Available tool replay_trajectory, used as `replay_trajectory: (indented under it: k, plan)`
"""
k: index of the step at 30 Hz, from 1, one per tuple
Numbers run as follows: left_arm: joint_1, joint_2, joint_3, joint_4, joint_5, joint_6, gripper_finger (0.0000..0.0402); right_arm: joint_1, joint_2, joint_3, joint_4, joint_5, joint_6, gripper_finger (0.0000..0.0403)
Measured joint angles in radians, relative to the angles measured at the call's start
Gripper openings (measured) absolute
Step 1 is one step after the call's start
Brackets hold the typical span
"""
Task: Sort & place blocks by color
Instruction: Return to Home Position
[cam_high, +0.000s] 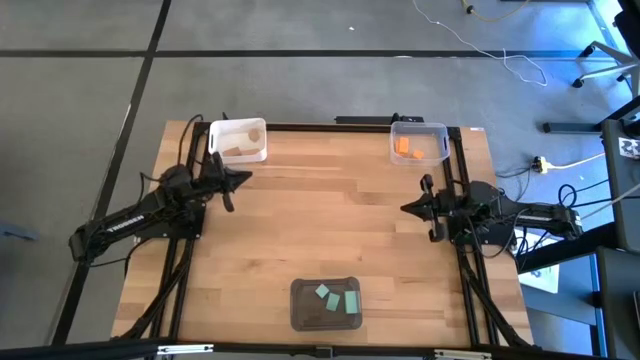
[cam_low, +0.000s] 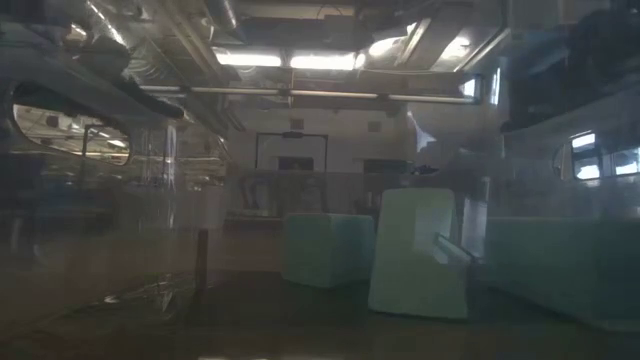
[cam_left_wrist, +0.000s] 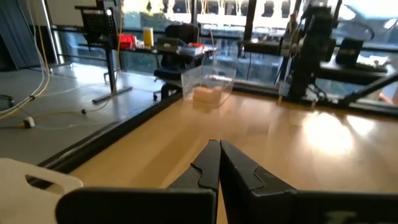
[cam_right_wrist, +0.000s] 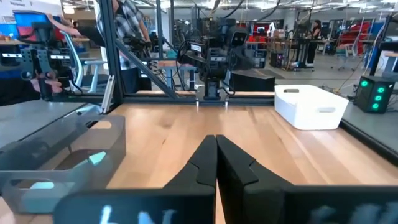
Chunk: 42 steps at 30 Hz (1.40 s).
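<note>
Wooden table (cam_high: 330, 215), open boards between my arms. Left gripper (cam_high: 243, 180) by the left edge, fingers together; right gripper (cam_high: 406, 209) by the right edge, likewise. Teal blocks (cam_high: 351, 302) in dark tray (cam_high: 297, 300), front edge; orange blocks (cam_high: 403, 147) in clear tray (cam_high: 418, 125), pale blocks (cam_high: 254, 133) in white tray (cam_high: 225, 128), back corners.

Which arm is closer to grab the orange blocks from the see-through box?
Probably right. The right tool sits on the same side as the clear plastic tray holding the orange wooden blocks; the left tool is far over by the white plastic tray.
</note>
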Motion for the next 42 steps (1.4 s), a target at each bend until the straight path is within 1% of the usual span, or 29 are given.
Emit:
replay_trajectory:
  k: [4, 11, 18, 42]
  plan:
    - [0.0, 0.001, 0.0, -0.048, -0.001, 0.031, 0.0, 0.0, 0.0, 0.0, 0.0, 0.0, -0.023, 0.0]
    - [0.0, 0.0, 0.0, -0.054, -0.011, 0.031, 0.0, 0.0, 0.0, 0.001, -0.001, 0.0, -0.02, 0.0]
    - [0.0, 0.0, 0.0, -0.061, -0.092, 0.047, 0.0, 0.0, 0.0, 0.001, -0.001, 0.0, -0.019, 0.0]
    - [0.0, 0.0, 0.0, -0.059, -0.095, 0.047, 0.0, 0.0, 0.0, 0.002, -0.001, 0.0, -0.02, 0.0001]
